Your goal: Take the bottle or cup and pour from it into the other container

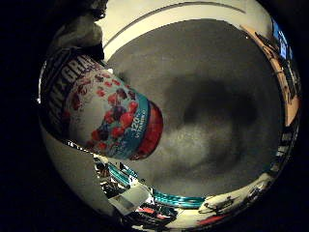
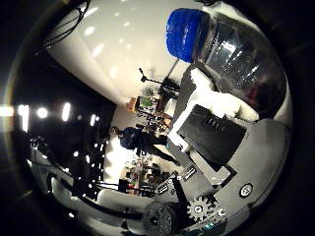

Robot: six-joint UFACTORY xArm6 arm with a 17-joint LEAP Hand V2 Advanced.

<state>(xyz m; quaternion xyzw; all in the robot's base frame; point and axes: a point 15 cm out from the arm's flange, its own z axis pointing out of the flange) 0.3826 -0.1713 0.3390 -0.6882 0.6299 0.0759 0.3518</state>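
Note:
My right hand (image 2: 212, 133) is curled round a bottle. The right thumb side palm view shows the bottle's clear upper part (image 2: 241, 59) and blue cap (image 2: 187, 29) just past my white and black fingers (image 2: 202, 88), which lie against it. The right little finger side palm view shows a body printed with berry pictures and a red end (image 1: 106, 111), close to the palm. It is tilted in the air above a grey table (image 1: 217, 106) and casts a shadow on it. I see no second container.
A pale floor (image 1: 145, 19) rings the grey table. Shelves and clutter (image 1: 145, 198) stand beyond its edge, and orange furniture (image 1: 278, 63) stands at one side. The thumb side view looks out into a room with ceiling lights (image 2: 20, 110).

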